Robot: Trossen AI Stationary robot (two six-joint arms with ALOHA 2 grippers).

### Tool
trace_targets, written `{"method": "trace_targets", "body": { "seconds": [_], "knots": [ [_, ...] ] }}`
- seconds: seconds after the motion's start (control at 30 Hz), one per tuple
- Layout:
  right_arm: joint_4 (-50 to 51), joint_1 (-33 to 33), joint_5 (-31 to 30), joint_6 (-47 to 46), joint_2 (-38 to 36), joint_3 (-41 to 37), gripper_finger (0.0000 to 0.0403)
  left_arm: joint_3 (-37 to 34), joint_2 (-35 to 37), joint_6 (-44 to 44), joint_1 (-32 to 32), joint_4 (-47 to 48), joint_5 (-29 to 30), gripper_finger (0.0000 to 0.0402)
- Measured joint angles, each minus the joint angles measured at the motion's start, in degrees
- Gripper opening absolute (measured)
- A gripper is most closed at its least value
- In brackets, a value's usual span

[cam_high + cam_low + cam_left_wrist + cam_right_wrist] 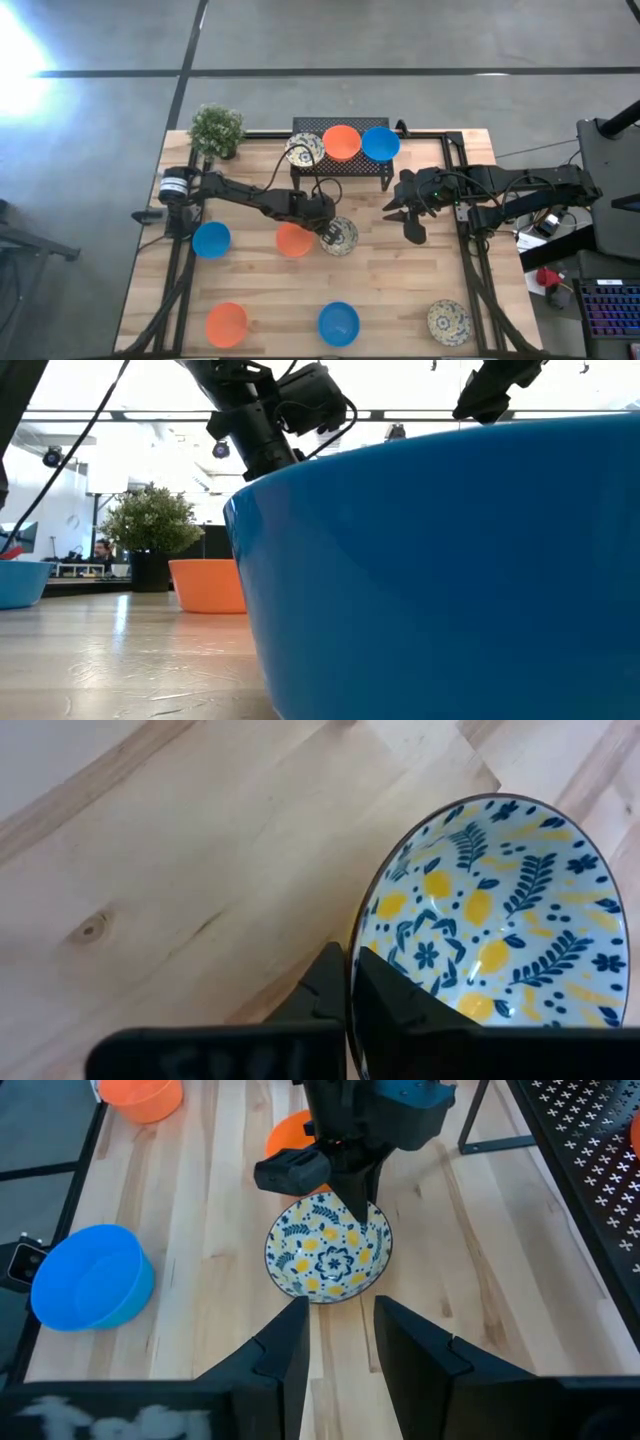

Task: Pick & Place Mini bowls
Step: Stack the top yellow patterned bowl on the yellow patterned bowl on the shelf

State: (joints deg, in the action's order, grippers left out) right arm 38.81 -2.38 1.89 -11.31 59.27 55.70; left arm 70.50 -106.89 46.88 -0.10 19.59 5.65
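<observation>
Just ahead of the right gripper [340, 1345], whose fingers stand apart, sits a cream bowl with blue-and-yellow pattern [328, 1250]. The left gripper [352, 1205] is clamped on its far rim. A blue bowl [90, 1278] sits off to one side, two orange bowls [140, 1095] farther ahead.

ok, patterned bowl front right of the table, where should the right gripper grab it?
Take the patterned bowl by its thin rim, one finger inside and one outside, coming straight down. It sits upright and open, too wide to span. The rim side nearest the right gripper looks easiest; the left gripper grips the middle bowl that way.
</observation>
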Motion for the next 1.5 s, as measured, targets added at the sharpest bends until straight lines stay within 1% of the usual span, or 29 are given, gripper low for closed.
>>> {"method": "trace_targets", "body": {
  "seconds": [0.53, 0.63, 0.97, 1.13, 1.4, 1.5],
  "knots": [
    [0.00, 0.00, 0.02, 0.91, 0.00, 0.00, 0.0111, -0.02, 0.02, -0.43, -0.07, -0.17, 0.20, 0.0002],
    [0.00, -0.01, 0.02, 1.05, -0.02, 0.00, 0.0111, 0.56, 0.04, -1.64, -0.04, 0.01, 0.12, 0.0002],
    [0.02, 0.01, 0.02, 1.01, 0.00, 0.00, 0.0111, 4.42, 0.04, -4.39, 0.00, 2.96, -2.05, 0.0001],
    [0.18, 0.00, 0.02, 0.83, 0.00, 0.00, 0.0111, 6.29, 0.07, -4.39, 0.04, 4.23, -5.17, 0.0001],
    [0.44, 0.01, 0.02, 0.83, 0.00, 0.00, 0.0111, 11.47, 0.38, -5.68, 0.15, 9.00, -8.42, 0.0001],
    [0.62, 0.01, 0.02, 0.81, -0.02, 0.00, 0.0111, 13.66, 1.00, -6.28, 0.11, 11.38, -8.81, 0.0001]
  ]
}}
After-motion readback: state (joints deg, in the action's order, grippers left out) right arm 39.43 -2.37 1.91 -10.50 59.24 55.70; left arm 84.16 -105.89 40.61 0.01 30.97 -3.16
